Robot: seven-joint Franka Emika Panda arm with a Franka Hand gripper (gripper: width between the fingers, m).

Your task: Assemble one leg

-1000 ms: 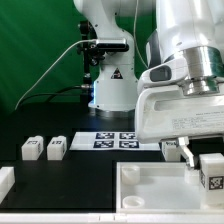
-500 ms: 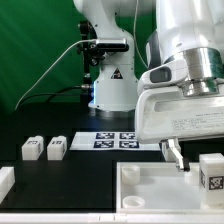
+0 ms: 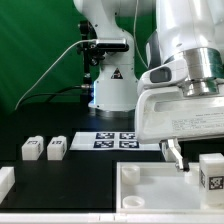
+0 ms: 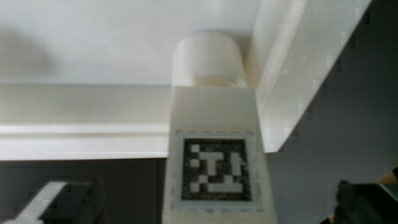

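A green curtain (image 3: 40,60) backs one black table (image 3: 80,172). One white rimmed tray (image 3: 140,190) lies nearest, with one marker board (image 3: 115,139) behind it. Four legs show. A pair (image 3: 30,149) (image 3: 56,147) sits at the exterior view's left. Another leg (image 4: 214,165) stands upright in the tray's corner, between the wide-spread claw's (image 4: 214,205) fingers (image 4: 50,200), untouched.

No letters, numbers or brand names are legible; only coded markings are present. In the wrist view, the leg (image 4: 217,120) bears one black-and-white square tag (image 4: 217,168) on its face. In the exterior view:
- The leg at 4 o'clock (image 3: 210,172) bears a similar tag.
- The two legs at 8 o'clock (image 3: 31,149) (image 3: 56,148) bear dark tags, too small to resolve.
- The marker board (image 3: 117,139) near centre carries four black tags.
- The robot base (image 3: 112,95) toward 12 o'clock bears a triangular sign (image 3: 113,73); its content is unreadable.
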